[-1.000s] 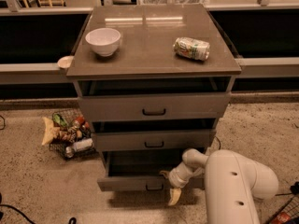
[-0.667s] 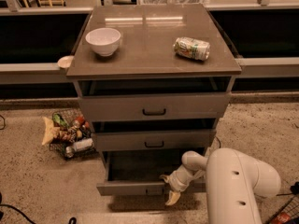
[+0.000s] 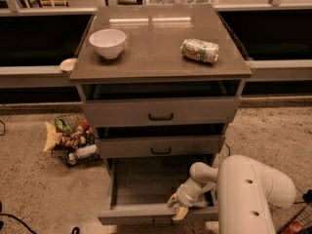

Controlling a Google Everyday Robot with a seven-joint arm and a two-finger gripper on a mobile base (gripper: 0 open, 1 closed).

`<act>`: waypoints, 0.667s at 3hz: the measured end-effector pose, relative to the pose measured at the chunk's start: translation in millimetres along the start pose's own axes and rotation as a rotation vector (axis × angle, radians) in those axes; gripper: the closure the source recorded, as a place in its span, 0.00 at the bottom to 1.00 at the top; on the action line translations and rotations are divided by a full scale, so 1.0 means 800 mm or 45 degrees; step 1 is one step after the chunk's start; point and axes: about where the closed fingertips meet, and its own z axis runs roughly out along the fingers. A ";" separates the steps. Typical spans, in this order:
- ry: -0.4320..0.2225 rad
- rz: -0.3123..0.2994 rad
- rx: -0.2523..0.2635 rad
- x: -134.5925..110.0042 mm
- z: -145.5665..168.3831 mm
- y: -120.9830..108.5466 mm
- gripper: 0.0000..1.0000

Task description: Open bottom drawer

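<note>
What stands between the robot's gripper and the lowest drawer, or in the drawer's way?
Nothing visible. The gripper is at the front edge of the bottom drawer, right of centre. The drawer is pulled out; the wire basket sits aside on the floor.

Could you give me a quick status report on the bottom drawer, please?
Tool at front edge of bottom drawer, right of centre. Drawer pulled well out, grey inside showing. Wire basket on floor beside the cabinet, apart from drawer.
</note>
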 end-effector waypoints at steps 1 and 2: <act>0.000 0.000 0.000 -0.003 -0.002 0.001 0.89; 0.000 0.000 0.000 -0.003 -0.002 0.001 0.67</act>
